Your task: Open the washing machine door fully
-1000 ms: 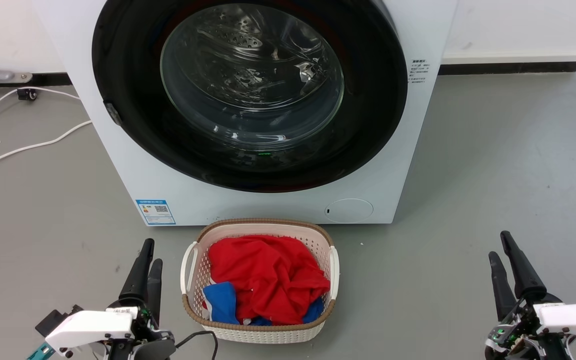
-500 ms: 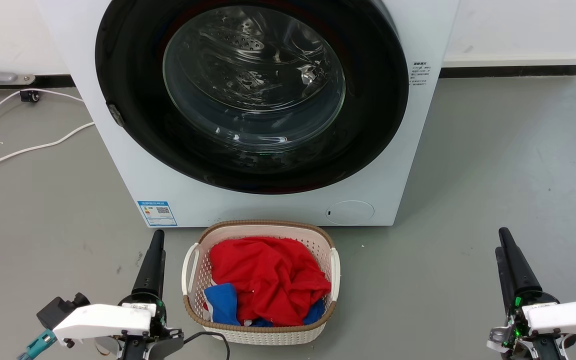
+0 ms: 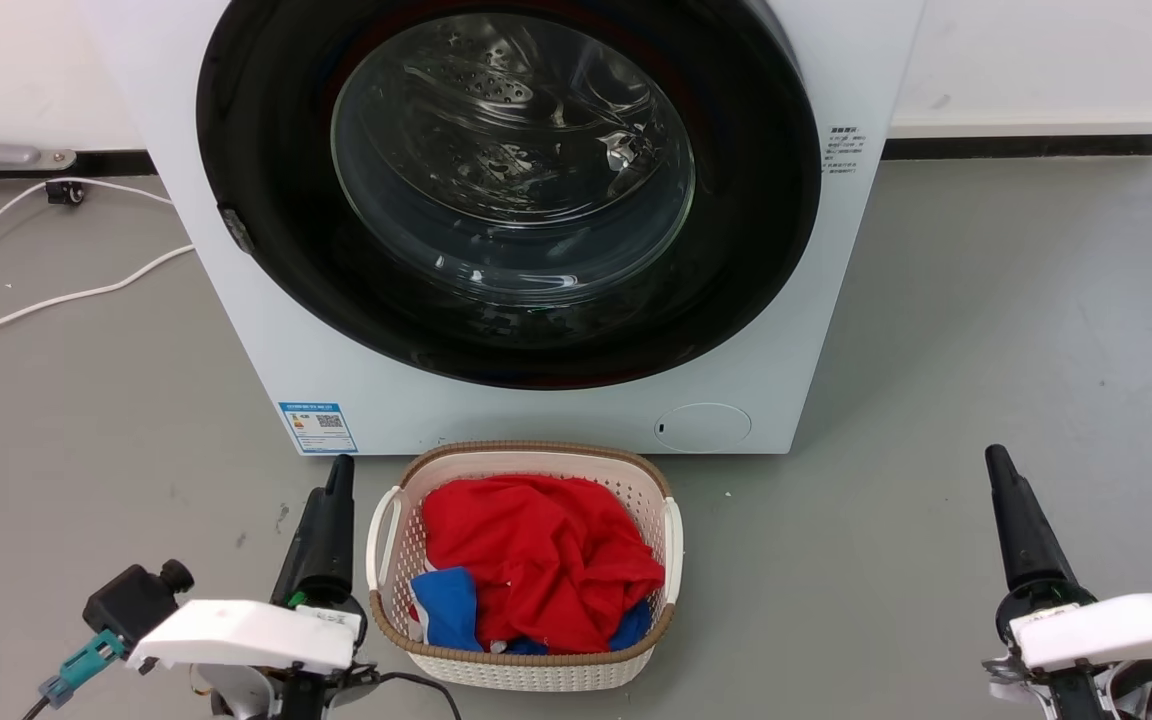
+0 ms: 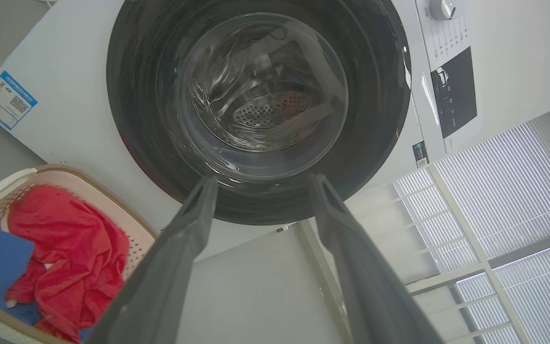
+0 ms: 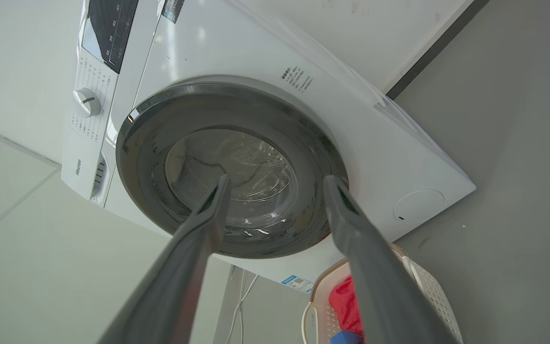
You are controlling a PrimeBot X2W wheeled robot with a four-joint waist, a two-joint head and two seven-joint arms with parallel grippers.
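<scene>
The washing machine (image 3: 556, 420) is a white box standing on the grey floor. Its round black washing machine door (image 3: 511, 170) with the domed glass lies flat against the front, shut. My left gripper (image 3: 336, 480) hovers well above the floor at the lower left beside the basket, well short of the machine, seen edge-on. In the left wrist view the left gripper (image 4: 264, 181) is open, with the door (image 4: 260, 95) beyond its fingers. My right gripper (image 3: 998, 470) hangs at the lower right over bare floor. In the right wrist view it (image 5: 277, 180) is open, facing the door (image 5: 232, 167).
A white woven basket (image 3: 521, 460) with red and blue clothes (image 3: 536, 560) stands on the floor right in front of the machine, between my arms. White cables (image 3: 56, 295) trail across the floor at the left. A dark skirting line runs along the back wall.
My left gripper has slid right and forward towards the basket's corner. Both grippers have turned edge-on in the head view. The door has not moved.
</scene>
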